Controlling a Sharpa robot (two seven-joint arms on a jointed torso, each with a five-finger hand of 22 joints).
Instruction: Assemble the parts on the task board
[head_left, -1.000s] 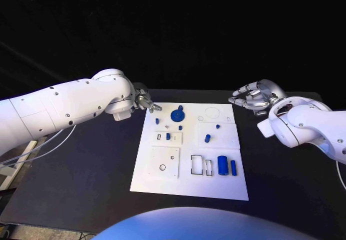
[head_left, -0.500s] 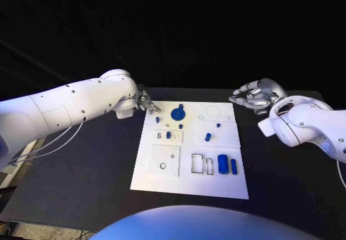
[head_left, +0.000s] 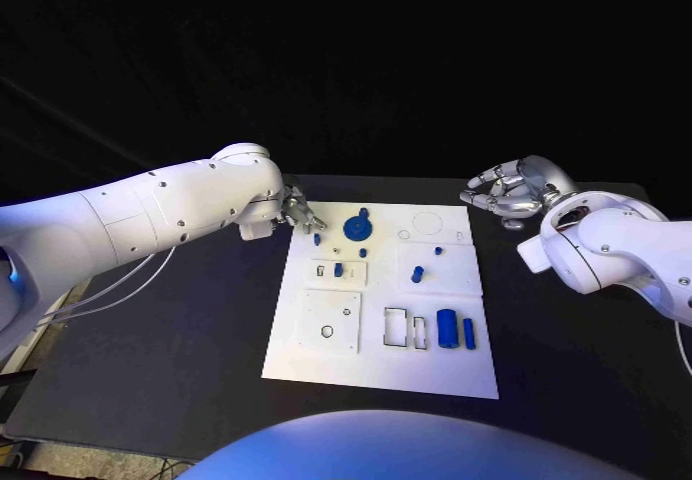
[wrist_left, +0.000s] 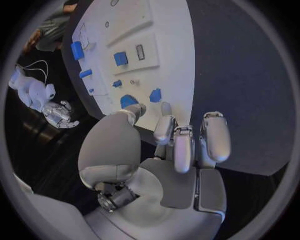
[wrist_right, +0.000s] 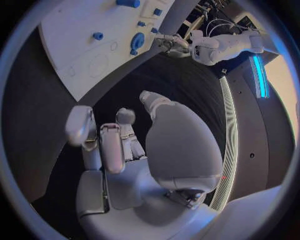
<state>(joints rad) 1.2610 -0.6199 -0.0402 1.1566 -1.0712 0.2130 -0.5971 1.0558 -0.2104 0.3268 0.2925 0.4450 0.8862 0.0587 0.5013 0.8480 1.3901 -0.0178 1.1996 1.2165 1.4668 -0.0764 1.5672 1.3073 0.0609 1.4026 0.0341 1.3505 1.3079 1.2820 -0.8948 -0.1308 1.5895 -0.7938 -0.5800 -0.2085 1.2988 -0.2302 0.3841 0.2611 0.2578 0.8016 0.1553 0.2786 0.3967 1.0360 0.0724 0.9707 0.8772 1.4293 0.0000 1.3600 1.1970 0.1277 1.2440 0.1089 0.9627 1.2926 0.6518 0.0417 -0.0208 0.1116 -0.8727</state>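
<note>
We find the flat white rectangular task board (head_left: 378, 345) lying in the middle of the black table (head_left: 173, 340), its small blue plastic parts spread over it. The large round blue part (head_left: 355, 229) sits at the board's far end, toward its left corner; a small blue peg (head_left: 317, 239) stands just beside it, nearer the board's left edge. Two upright blue blocks (head_left: 456, 329) stand near the board's near right corner, and further small blue pieces sit around the board's middle.

The left silver hand (head_left: 299, 212) hovers at the board's far left corner, fingers parted and holding nothing — in the left wrist view its fingertips (wrist_left: 165, 131) hang just short of the round part and the peg. The right silver hand (head_left: 505, 194) hangs off the board's far right corner, well apart from it, fingers loosely curled yet apart, also empty.

We judge the step in hand to be the left hand's approach to a first pick at that corner. Which of the two parts it aims for we cannot tell. The next move calls for a lowering of the fingers and a clean pinch on one small piece without nudging its neighbour.
</note>
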